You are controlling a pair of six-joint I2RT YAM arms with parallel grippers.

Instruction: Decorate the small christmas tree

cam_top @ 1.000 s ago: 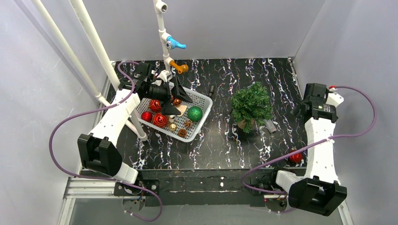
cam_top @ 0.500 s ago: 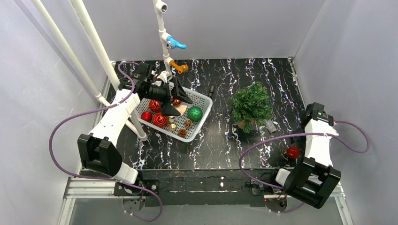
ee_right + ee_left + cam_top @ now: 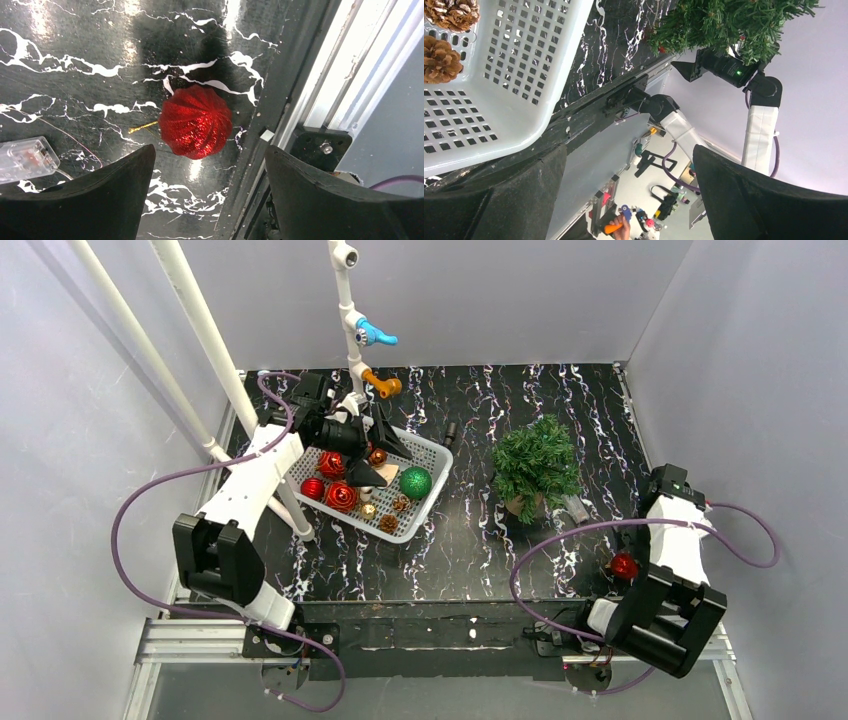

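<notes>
two grippers, both spread wide and empty. the left gripper hangs over the white perforated plastic basket. right of it, well apart, the small christmas tree stands upright. farthest right, the right gripper straddles a glittery ribbed red ball ornament, not touching it. picking up is the step in hand, i'd judge; next it must lower and close squarely.

Red glitter ball on marbled table; claw spread.

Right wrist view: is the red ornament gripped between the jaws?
No, the red ornament lies on the black table, with the jaws spread wide open and not touching it.
</notes>
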